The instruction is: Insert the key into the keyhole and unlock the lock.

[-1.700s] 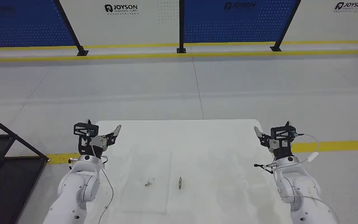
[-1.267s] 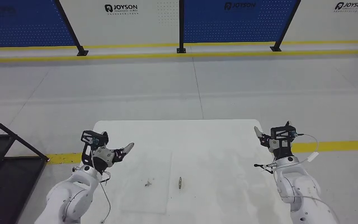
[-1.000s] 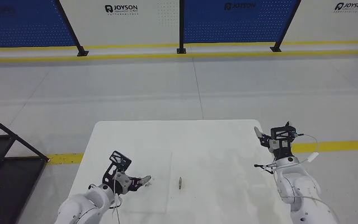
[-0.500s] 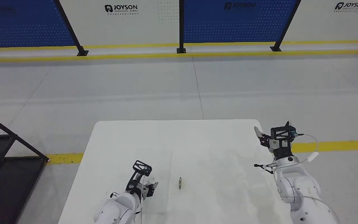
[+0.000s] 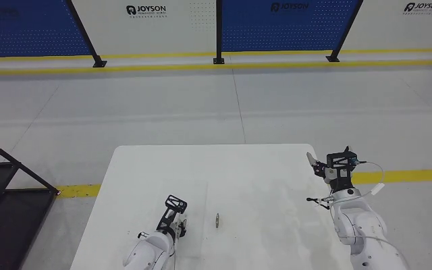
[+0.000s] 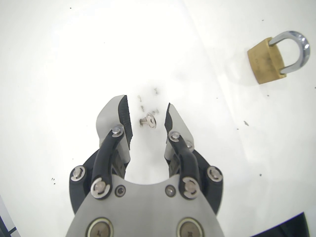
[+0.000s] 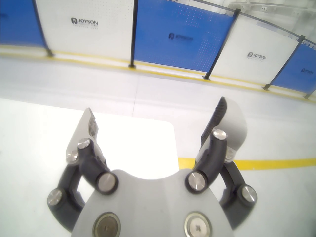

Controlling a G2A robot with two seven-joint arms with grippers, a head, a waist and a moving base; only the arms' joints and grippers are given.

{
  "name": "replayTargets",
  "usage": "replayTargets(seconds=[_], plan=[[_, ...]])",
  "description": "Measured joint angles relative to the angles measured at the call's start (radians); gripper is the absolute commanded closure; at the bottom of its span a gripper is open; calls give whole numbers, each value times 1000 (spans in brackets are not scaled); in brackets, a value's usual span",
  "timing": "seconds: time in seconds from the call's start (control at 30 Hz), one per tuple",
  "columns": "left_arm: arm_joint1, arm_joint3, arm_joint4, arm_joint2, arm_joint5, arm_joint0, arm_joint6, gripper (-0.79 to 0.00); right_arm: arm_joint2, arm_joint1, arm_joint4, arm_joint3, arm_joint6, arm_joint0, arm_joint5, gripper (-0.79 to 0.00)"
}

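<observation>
Top view, along the upper edge of the frame: dark logo w/ lettering on the white fence panel (image 5: pixel 146 10), upper left of centre. Fainter logo on the blue fence panel (image 5: pixel 290 6), upper right of centre. A cut-off one sits on the white end panel (image 5: pixel 417 7) in the upper right corner.

Right wrist view: same logo plus lettering on a near white panel (image 7: pixel 84 22), a mid blue panel (image 7: pixel 180 36), a far white panel (image 7: pixel 256 55) and a far blue panel (image 7: pixel 306 70) (all brand print).

Left wrist view: faint marks on the brass body of the lock (image 6: pixel 266 61), illegible.
</observation>
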Motion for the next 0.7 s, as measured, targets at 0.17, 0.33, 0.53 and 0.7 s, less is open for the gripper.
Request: replayTargets(seconds=[0.17, 0.33, 0.53, 0.7], plan=[[-3, 18, 3, 8, 10, -16, -6, -268, 0, 0, 0, 0, 0, 0, 0, -785], [-6, 28, 5, 13, 14, -27, -13, -179, 0, 0, 0, 0, 0, 0, 0, -785], [-6, 32, 5, 9, 10, -28, -13, -139, 0, 0, 0, 0, 0, 0, 0, -785], [-5, 19, 5, -4, 12, -22, -14, -157, 0, 0, 0, 0, 0, 0, 0, -785]])
